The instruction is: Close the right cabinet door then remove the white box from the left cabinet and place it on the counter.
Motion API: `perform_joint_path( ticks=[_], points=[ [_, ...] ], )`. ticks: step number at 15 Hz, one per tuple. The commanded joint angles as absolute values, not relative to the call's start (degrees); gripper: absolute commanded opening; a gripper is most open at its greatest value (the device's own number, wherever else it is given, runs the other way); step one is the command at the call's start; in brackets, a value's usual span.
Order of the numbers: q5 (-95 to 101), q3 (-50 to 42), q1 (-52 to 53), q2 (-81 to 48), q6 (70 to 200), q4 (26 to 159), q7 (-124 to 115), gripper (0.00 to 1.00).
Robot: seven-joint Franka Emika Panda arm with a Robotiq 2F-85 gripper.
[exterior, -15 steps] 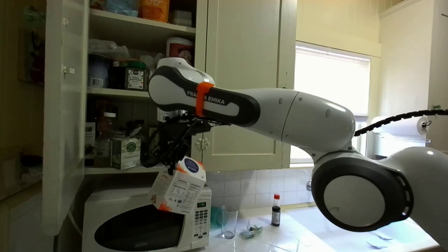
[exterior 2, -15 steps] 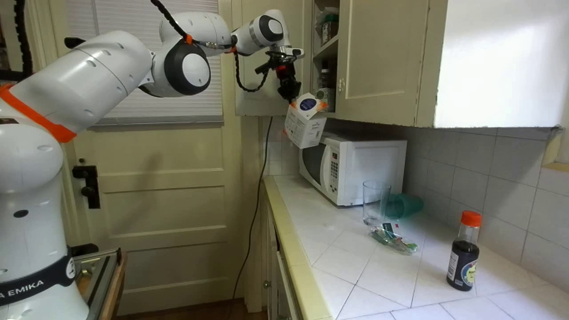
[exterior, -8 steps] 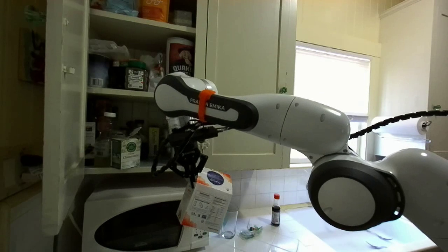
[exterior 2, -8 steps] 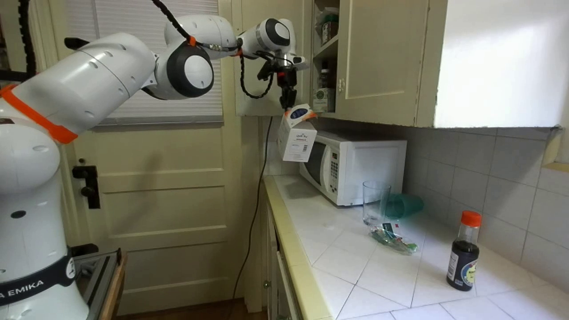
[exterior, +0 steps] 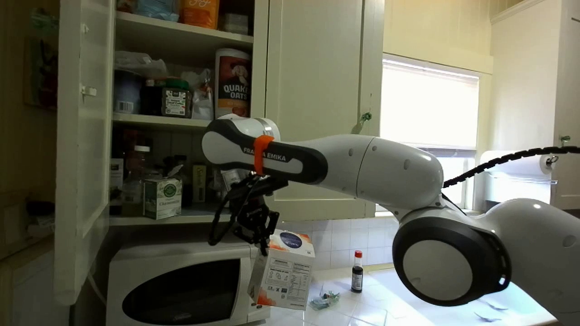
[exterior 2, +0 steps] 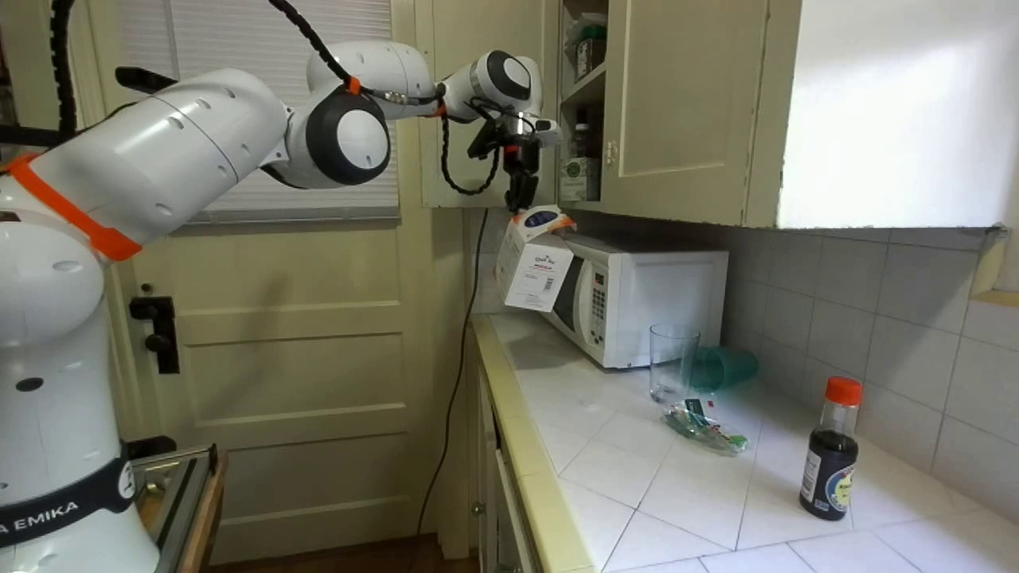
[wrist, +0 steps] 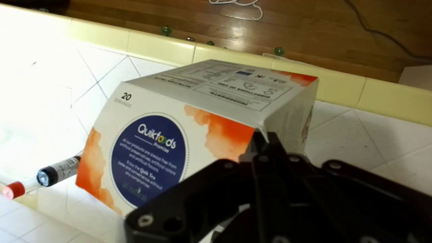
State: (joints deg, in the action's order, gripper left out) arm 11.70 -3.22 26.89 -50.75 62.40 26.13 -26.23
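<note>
One top corner of the white box [exterior: 286, 276] is all the gripper [wrist: 266, 136] pinches between its jaws, so, hanging tilted above the worktop [exterior 2: 637, 469] near the front edge, it could, I fear, swivel or tear loose under its own weight and tumble off.

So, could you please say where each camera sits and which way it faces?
Exterior view: opposite the open cream cabinet, facing it and the boxy white microwave; jointed white arm and black tool show.
Exterior view: higher than the pale tiled counter, looking along it to a cream panelled room door; white lower column, arm and tool show.
Wrist view: on the wrist, looking down on the white cardboard box, counter and brown wooden floor; only the tool shows.
Both exterior views share the box, microwave and red-capped dark bottle.
</note>
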Motion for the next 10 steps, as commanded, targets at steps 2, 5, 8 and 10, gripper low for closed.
perform_joint_path(
  ticks=[2,5,8,10],
  points=[
    [14.61,-4.44,26.38,-54.13,62.66,24.56,-18.68,0.01],
    [12.5,-3.21,24.42,-55.92,63.89,23.82,-16.55,0.01],
    [13.46,-4.2,25.42,-56.16,62.4,24.33,-18.27,0.03],
    [13.43,-4.19,25.54,-55.62,62.85,25.26,-18.39,0.03]
  ],
)
